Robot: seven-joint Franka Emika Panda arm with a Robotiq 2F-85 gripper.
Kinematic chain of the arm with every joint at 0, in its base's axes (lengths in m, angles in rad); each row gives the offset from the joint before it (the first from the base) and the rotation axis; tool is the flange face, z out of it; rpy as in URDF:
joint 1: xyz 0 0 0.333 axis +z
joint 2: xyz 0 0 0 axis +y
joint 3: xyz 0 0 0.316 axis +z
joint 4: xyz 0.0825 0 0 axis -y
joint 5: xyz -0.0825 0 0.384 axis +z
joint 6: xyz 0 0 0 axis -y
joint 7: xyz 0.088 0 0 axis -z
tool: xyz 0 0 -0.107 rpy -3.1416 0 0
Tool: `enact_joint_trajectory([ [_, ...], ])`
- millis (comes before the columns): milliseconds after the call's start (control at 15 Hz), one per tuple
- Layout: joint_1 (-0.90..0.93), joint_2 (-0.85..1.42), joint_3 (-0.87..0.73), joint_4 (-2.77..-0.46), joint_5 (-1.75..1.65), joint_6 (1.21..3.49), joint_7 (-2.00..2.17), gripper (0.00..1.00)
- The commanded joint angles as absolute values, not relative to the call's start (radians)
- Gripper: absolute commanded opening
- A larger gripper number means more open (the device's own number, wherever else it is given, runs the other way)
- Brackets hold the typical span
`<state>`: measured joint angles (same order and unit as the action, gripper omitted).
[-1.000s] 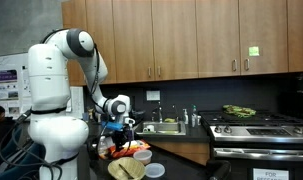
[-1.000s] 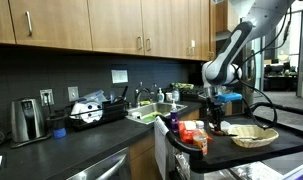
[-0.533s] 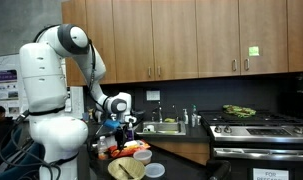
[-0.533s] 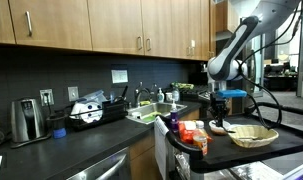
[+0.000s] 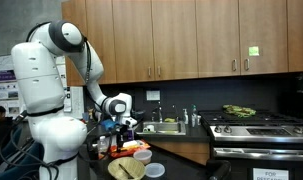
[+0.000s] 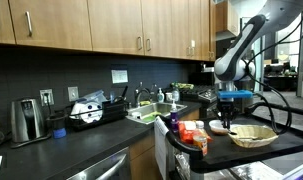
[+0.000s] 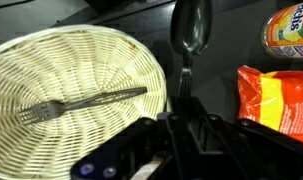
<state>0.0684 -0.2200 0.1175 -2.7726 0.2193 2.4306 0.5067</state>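
Near an edge of the bench (image 7: pixel 226 40), beside a wicker basket (image 7: pixel 51 60), the claw (image 7: pixel 184 112) was clenched on the handle of a dark spoon (image 7: pixel 190 30). The spoon's bowl lay outside the rim, between the basket and an orange bag (image 7: pixel 276 100). A fork (image 7: pixel 86 103) already lay inside the basket, so that much looked done; the spoon remained out, and whether it touched the bench I could not tell.
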Motion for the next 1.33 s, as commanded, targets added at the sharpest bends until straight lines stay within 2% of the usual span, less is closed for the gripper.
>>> enact_joint_trajectory([
  [0, 0.053, -0.253, 0.124, -2.775, 0.269, 2.403, 0.637, 0.04],
  [600, 0.042, -0.236, 0.097, -2.773, 0.409, 2.425, 0.792, 0.04],
  [1267, -0.054, -0.233, 0.040, -2.772, 0.362, 2.365, 0.971, 0.04],
])
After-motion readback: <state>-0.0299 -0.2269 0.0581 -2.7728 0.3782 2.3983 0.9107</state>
